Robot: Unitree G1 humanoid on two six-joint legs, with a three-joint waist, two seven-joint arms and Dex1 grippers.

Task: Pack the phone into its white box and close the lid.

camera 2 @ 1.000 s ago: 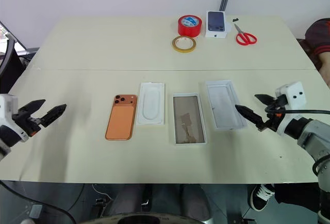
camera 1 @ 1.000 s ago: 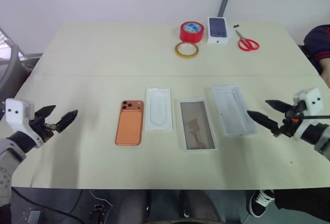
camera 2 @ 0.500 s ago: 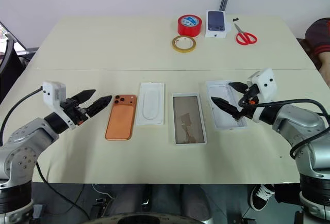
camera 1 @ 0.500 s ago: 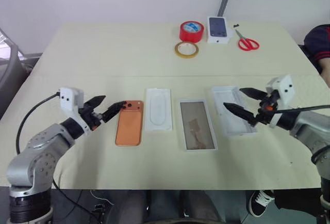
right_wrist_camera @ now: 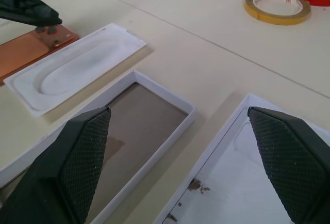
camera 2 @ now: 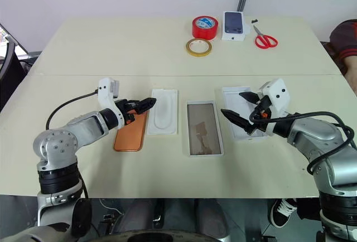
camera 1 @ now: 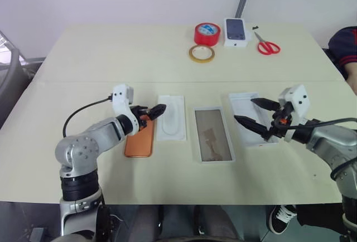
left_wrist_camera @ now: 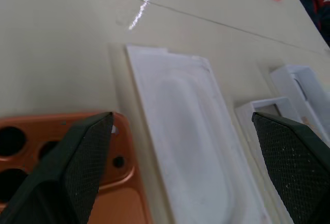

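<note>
Orange phone (camera 1: 139, 138) lengthwise away from robot, lenses far end; both pincers released.

Phone (camera 1: 139, 138) orange; box (camera 1: 212, 135) white w/ brownish-grey floor; lid (camera 1: 252, 119) all white.

Orange phone (camera 1: 138, 139), white box (camera 1: 213, 135), lid (camera 1: 252, 119) lie apart.

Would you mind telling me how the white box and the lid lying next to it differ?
The white box has a brownish-grey inner floor, while the lid is white inside. The white box lies between the white insert and the lid; the lid lies nearest the right gripper, which hovers open over it. Both are shallow rectangular trays with thin raised rims, lying open side up.
</note>
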